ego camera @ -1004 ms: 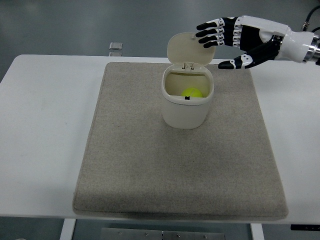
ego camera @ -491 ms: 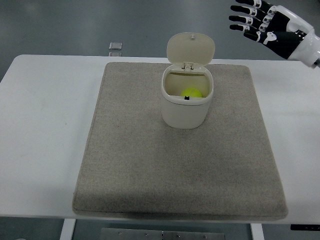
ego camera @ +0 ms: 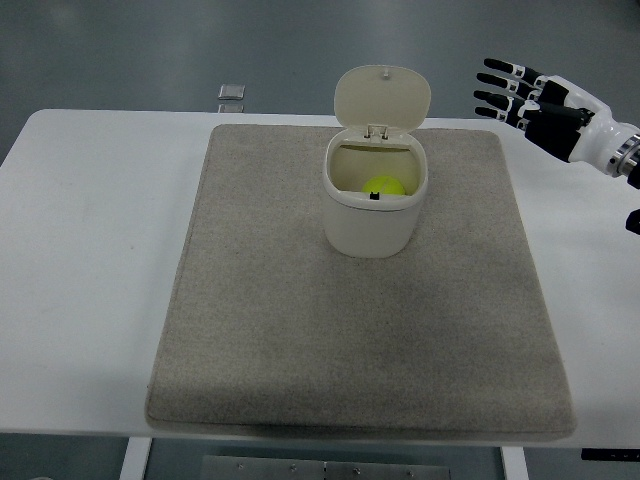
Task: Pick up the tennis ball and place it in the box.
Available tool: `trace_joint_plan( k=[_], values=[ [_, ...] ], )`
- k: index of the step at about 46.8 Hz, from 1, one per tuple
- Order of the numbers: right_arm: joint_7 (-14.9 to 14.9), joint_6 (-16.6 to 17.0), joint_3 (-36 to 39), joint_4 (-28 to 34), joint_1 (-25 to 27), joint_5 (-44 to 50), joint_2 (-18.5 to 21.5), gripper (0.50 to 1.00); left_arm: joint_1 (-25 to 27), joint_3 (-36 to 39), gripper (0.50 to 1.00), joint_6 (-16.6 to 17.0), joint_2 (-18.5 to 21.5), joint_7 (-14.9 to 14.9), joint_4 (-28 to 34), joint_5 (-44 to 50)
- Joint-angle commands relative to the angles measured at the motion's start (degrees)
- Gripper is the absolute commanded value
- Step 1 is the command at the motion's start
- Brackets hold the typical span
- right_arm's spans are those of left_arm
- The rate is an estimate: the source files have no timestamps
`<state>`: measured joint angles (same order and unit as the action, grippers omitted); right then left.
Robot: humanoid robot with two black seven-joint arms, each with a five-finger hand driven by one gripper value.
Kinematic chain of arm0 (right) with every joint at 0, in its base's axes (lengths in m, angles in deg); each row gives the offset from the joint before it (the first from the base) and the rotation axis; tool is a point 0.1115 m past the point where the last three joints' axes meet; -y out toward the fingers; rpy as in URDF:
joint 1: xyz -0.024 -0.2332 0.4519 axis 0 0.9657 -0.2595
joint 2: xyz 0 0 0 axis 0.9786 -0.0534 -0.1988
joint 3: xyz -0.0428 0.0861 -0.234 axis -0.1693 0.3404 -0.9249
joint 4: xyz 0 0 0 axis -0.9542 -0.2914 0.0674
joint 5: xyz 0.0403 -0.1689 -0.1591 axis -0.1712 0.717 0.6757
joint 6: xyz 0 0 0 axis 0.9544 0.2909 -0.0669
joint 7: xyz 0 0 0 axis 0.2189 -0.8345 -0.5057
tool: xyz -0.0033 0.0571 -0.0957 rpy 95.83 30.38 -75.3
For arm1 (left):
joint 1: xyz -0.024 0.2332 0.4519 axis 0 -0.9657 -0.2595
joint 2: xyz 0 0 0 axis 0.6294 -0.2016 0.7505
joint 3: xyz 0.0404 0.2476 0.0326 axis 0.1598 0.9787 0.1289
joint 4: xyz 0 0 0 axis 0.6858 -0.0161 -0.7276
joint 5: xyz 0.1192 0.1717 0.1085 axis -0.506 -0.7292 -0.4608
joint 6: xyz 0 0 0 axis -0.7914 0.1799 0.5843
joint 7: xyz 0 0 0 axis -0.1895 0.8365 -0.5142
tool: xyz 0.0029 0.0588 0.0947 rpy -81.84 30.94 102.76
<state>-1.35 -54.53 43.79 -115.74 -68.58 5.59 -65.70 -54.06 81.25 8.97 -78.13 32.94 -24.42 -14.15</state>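
Now tennis ball [ego camera: 383, 186] lies inside box [ego camera: 373, 220].

The mat [ego camera: 300, 330] reads as coarse woven cloth, grey-beige, matt and slightly fuzzy, lying across the middle of the table [ego camera: 90, 250], whose top is smooth white with a faint satin sheen. The box [ego camera: 372, 215] looks like cream plastic, smooth and low-gloss, and so does its raised lid [ego camera: 382, 95]. Inside, the tennis ball [ego camera: 384, 186] shows a soft yellow-green felt. Over the table's far right corner, the right hand [ego camera: 545, 105] is hard, glossy black and white plastic shell.
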Motion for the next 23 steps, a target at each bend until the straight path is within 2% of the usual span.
trace_joint_plan(
  k=[1,9,23],
  values=[
    [-1.2,-1.84,-0.06,0.19,0.19,-1.94,0.01,0.901,0.0,0.0,0.996,0.0,0.0,0.0,0.0,0.0],
    [-2.43,-6.33,0.02,1.16,0.54,-6.08,1.16,0.901,0.0,0.0,0.996,0.0,0.0,0.0,0.0,0.0],
    [-1.82,-6.77,0.2,1.42,1.68,-6.17,3.26,0.901,0.0,0.0,0.996,0.0,0.0,0.0,0.0,0.0]
  ],
)
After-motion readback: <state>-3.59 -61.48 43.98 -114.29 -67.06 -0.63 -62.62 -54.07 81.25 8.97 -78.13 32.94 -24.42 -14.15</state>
